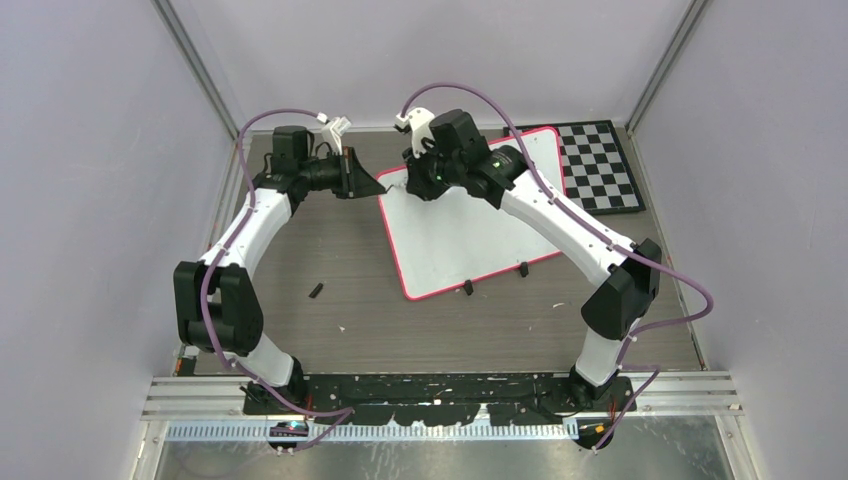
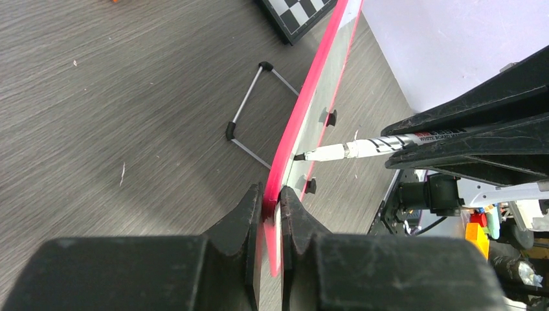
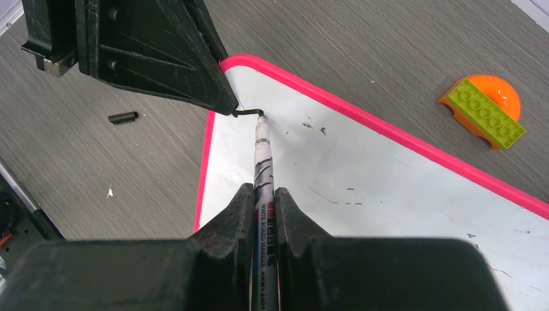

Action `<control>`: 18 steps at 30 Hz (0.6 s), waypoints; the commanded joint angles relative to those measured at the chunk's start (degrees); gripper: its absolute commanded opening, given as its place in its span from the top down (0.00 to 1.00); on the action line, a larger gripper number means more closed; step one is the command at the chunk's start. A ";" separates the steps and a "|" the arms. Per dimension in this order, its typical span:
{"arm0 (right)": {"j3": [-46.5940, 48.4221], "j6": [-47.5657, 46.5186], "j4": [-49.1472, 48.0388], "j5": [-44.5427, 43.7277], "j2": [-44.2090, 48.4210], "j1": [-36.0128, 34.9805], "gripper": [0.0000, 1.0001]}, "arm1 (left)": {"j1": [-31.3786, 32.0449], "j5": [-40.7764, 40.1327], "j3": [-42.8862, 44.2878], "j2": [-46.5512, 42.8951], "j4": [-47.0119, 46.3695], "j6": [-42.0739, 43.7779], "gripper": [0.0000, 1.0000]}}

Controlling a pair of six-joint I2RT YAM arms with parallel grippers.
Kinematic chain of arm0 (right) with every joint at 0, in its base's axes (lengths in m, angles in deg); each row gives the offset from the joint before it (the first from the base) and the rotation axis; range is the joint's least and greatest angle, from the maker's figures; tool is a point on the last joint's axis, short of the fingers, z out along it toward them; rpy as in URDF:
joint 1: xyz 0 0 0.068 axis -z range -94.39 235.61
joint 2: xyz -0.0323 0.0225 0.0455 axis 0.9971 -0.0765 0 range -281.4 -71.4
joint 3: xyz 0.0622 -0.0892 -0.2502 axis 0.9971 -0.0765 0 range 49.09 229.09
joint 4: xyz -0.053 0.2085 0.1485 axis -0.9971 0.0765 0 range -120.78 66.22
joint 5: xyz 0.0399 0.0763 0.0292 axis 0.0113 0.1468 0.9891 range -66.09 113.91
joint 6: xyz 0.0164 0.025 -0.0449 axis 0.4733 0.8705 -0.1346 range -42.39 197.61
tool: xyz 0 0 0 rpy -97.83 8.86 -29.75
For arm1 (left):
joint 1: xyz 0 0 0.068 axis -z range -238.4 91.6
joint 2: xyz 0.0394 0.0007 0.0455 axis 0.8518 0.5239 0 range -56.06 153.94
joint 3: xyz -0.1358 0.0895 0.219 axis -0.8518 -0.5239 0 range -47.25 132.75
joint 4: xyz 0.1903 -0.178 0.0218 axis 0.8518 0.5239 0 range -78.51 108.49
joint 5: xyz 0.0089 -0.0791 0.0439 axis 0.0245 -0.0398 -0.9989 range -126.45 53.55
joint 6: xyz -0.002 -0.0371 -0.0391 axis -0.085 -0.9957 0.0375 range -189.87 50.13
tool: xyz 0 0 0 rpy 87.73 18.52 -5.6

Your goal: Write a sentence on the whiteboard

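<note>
- Whiteboard [image 1: 470, 240] mid-surface, turned askew, far right corner just beside checkerboard [image 1: 597, 165].
- Large white rectangle, rounded corners, thin pink-red rim [image 3: 204, 162].
- Two small black clips [image 1: 467, 288] on near edge.
- Face mostly bare: faint specks and a few thin dashes, no readable words.
- One short dark hooked stroke [image 3: 248, 113] near far left corner.
- Left jaws pressed together on whiteboard's far left corner, pinching rim from both sides.
- Right jaws pinching marker [image 3: 262, 155] by the barrel, marker sticking out ahead between them.
- Marker tip touching whiteboard at end of stroke, just beside left jaws.
- Small black cap [image 1: 316, 291] lying on wood-grain surface [image 1: 330, 330], left of whiteboard, apart from it.
- Wire stand [image 2: 249, 116] seen from left wrist on surface beside whiteboard's edge; touching or not, cannot tell.
- Green brick [image 3: 487, 110] on orange half-round piece, on surface past whiteboard's rim, apart from it.
</note>
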 commanded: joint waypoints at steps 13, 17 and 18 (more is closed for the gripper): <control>-5.77 -2.41 0.93 -0.28 3.21 0.80 1.00 | 0.42 0.33 1.42 -1.64 -1.95 0.65 1.00; -7.65 -2.58 1.11 0.21 4.11 0.33 1.00 | 0.42 0.31 1.23 -1.83 -1.94 0.74 1.00; -7.94 -2.69 1.29 0.43 4.19 0.12 1.00 | 0.42 0.33 1.09 -1.86 -1.87 0.74 1.00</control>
